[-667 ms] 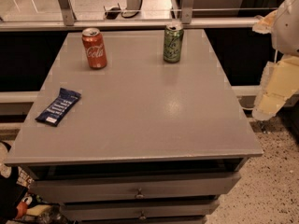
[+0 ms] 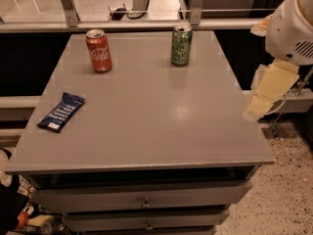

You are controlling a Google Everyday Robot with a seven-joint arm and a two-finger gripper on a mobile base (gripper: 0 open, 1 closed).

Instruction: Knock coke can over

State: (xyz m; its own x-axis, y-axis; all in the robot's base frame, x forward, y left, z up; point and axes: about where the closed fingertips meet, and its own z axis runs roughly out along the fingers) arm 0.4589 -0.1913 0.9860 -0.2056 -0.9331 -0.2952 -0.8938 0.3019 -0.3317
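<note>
Coke can (image 2: 99, 51) upright at the desk's (image 2: 146, 126) far-left, well apart from the gripper (image 2: 264, 94), which hangs beyond the right edge, open or closed cannot tell; green can (image 2: 181, 45) stands between them, blue wrapper (image 2: 61, 112) near left edge.

Coke can (image 2: 99, 51) stood at back left of table (image 2: 161, 126); second can (image 2: 181, 45) at back right, well apart. Snack packet (image 2: 61, 112) lay near left edge, in front of coke can. Gripper (image 2: 258, 105) hung beyond table's right edge.
</note>
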